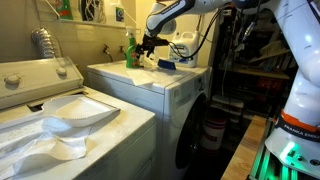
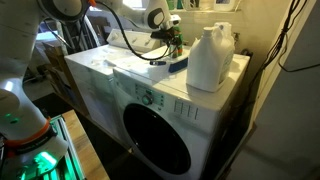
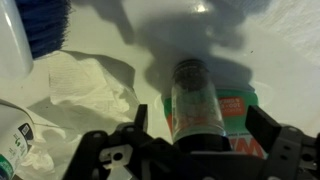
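Closest to lens: gripper (image 3: 197, 118), jaws spread astride a clear bottle (image 3: 192, 95), gap showing on one side, so judged not yet squeezed. Seemingly upright on the white machine top (image 2: 115, 68), cap toward camera, hence the approach from above. Alongside, green label (image 3: 238, 108) with red lettering, too blurred to read. Crumpled white cloth (image 3: 85, 85) just beside; blue brush (image 3: 45, 18) and white jug (image 2: 208, 58) further off. Small print on second bottle (image 3: 10, 140) at frame edge, illegible.
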`<state>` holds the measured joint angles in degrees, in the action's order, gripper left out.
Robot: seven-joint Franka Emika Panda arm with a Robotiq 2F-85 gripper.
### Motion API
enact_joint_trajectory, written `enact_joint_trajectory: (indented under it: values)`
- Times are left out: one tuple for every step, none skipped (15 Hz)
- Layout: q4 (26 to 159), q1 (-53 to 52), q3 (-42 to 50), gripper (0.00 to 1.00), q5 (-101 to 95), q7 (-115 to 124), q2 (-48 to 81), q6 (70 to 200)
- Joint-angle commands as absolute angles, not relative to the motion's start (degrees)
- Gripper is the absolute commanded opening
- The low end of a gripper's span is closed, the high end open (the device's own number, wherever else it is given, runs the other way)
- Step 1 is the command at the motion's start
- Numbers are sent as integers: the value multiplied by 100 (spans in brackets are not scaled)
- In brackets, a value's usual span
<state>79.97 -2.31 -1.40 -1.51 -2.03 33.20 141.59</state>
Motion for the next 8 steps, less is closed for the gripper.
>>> enact_joint_trajectory:
  values:
    - [7807,-204,-137,100,-152,-236,3537,14354]
    - [7786,-196,-150,100,-137,-251,3565,14373]
    - [7773,-194,-155,100,-131,-257,3589,14385]
    - [7759,-198,-152,97,-138,-254,3607,14380]
    - [7738,-191,-163,74,-125,-267,3624,14368]
    - [7720,-197,-159,73,-132,-262,3639,14357]
    - [7707,-216,-136,69,-163,-240,3653,14372]
    - [7697,-221,-131,62,-169,-231,3661,14362]
